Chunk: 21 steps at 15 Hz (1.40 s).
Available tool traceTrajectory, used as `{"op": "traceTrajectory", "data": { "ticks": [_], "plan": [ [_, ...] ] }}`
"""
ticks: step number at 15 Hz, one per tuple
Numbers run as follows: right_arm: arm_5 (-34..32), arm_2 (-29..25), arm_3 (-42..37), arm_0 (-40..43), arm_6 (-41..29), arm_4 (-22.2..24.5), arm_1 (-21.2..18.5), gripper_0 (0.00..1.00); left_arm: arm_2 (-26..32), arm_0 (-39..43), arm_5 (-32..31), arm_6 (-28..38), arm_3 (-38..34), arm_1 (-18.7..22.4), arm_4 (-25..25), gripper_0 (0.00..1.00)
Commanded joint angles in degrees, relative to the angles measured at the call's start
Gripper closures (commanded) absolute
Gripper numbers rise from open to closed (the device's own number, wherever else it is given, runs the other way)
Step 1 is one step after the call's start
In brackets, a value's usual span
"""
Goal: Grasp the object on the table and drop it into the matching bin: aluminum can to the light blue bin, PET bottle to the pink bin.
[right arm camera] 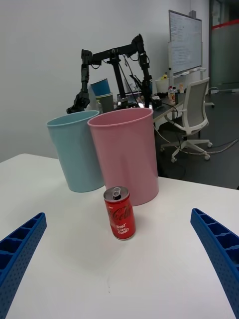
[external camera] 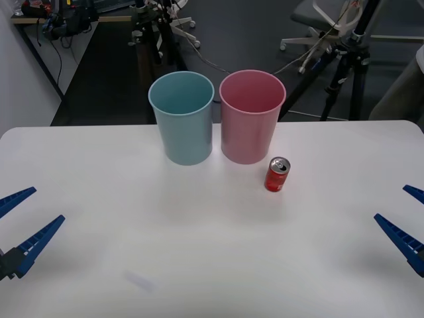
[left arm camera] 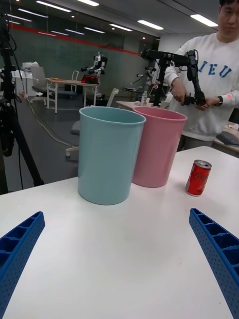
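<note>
Light blue bin: a tall, tapered, pale blue-teal plastic bin (external camera: 182, 119) with a round rim, standing upright at the far middle of the bench; what can be seen of its inside from the front view holds nothing.
Pink bin: a same-shaped tall pink plastic bin (external camera: 251, 117), upright, just beside the blue one on the robot's right, their rims nearly touching; the visible part of its inside also looks bare.
Can: a small red aluminum drink can (external camera: 277, 174) with a silver top and pull tab, upright on the bench, just in front of the pink bin and slightly to its right, apart from both tools.
Left tool: blue ribbed fingers spread wide (external camera: 18, 228), high over the near left edge of the bench, holding nothing.
Right tool: blue ribbed fingers spread wide (external camera: 409, 217), high over the near right edge, holding nothing.
Hard to make out: the bins' floors are hidden by their walls; the right tool is cut off by the frame edge.
Bench: a wide, plain white tabletop (external camera: 199, 252) with rounded corners.
Room: dark floor, a tripod and office chairs behind the bench.
</note>
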Motion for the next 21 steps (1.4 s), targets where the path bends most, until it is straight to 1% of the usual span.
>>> {"op": "traceTrajectory", "data": {
  "ticks": [1,2,7,13,14,19,20,21],
  "plan": [
    [0.0,0.0,0.0,0.0,0.0,0.0,0.0,0.00,0.0,0.0,0.0,0.0,0.0,0.0,0.0,0.00],
    [-0.1,-0.1,0.5,0.8,0.1,0.5,2.2,0.00,0.0,0.0,0.0,0.0,0.0,0.0,0.0,0.00],
    [0.0,0.5,0.3,1.2,1.0,0.6,2.0,0.00,0.0,0.0,0.0,0.0,0.0,0.0,0.0,0.00],
    [1.4,4.8,0.3,5.6,5.2,-1.6,2.3,0.00,0.0,0.0,0.0,0.0,0.0,0.0,0.0,0.00],
    [2.9,6.3,0.3,6.7,9.1,-3.1,2.3,0.00,0.0,0.0,0.0,0.0,0.0,0.0,0.0,0.00],
    [9.5,12.7,0.3,9.4,20.5,-7.2,2.6,0.00,0.0,0.0,0.0,0.0,0.0,0.0,0.0,0.00],
    [10.4,14.0,1.2,9.0,22.1,-7.9,2.6,0.00,0.0,0.0,0.0,0.0,0.0,0.0,0.0,0.00],
    [10.6,15.6,3.9,7.5,24.5,-8.8,2.7,0.00,0.0,0.0,0.0,0.0,0.0,0.0,0.0,0.00]
  ]
}}
